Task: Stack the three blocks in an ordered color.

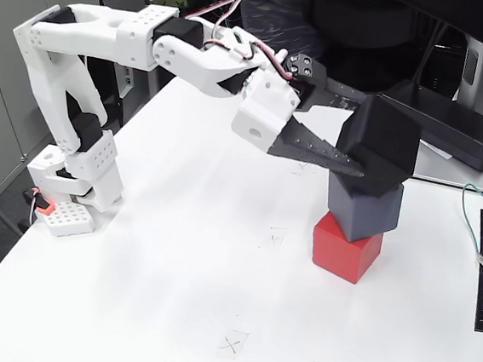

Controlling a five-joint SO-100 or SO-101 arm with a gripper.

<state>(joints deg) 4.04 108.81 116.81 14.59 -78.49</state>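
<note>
While gripping the black block (pixel 383 143) at a tilt, poised over a two-high pile: claw (pixel 359 135) closed on that cube, one dark finger (pixel 317 150) laid across its near face, the other reaching in behind. Below, blue-grey block (pixel 366 204) already seated on red block (pixel 345 245), red flat on the white desk (pixel 189 263), the blue-grey turned a little and overhanging toward the right of the fixed view. So, by judgement, last step in hand: two of three placed, the top one being set. Black cube's lower edge apparently touching or just above the blue-grey top, but contact hard to confirm from this angle. Next move likely calling for levelling the cube so its bottom face lies flat, centring it over the block beneath, then parting the fingers gently and backing away up and to the left without dragging. Risk, as a guess: release while tilted could tip the cube off or nudge the offset pile. Far finger largely hidden behind the black cube; black on dark background blurring that cube's upper outline. Power brick (pixel 451 131) behind, cut partly by the cube.
</note>
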